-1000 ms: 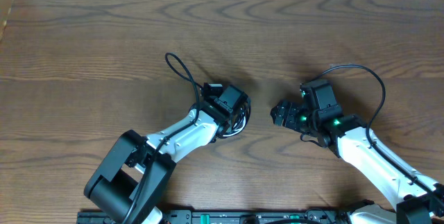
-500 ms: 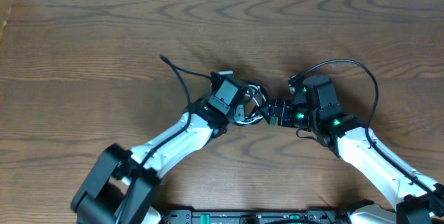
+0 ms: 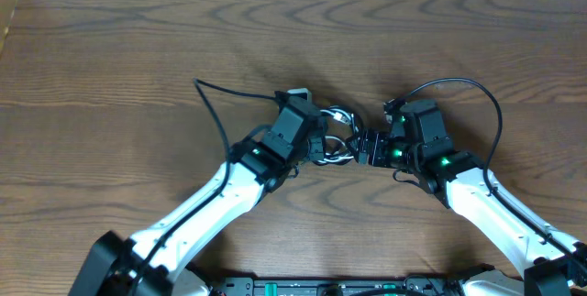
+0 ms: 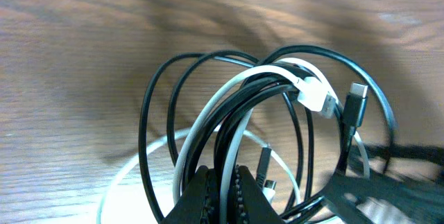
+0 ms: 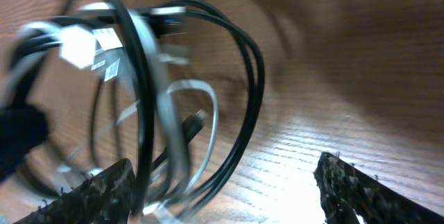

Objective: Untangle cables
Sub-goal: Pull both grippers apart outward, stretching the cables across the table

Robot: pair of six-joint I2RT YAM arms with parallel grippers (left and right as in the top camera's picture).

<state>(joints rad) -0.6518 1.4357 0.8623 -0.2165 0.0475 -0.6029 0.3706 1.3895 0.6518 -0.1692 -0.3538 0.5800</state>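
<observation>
**A:** Cables (image 3: 335, 138) update please. Where's the bundle and who's got it?

**B:** Bundle's mid-counter (image 3: 110, 58), right between my two arms. My left jaws are clenched on the bottom of the black and white loops, so the knot stands up like a hoop, with one white loop hanging above the wood. My right jaws are spread wide, released, grasping nothing. The nearest black loops hang just inside the gap, close to one finger.

**A:** So which step is that?

**B:** I'd call it the very start of pulling things apart: one side anchored, the other lining up. Nothing looks separated yet. Next, I reckon the right side has to pinch just one strand, ideally near the white plug (image 4: 313, 93) or the black plug (image 4: 356, 104), then draw away gently. Grab several loops at once and my guess is the knot only tightens.
</observation>
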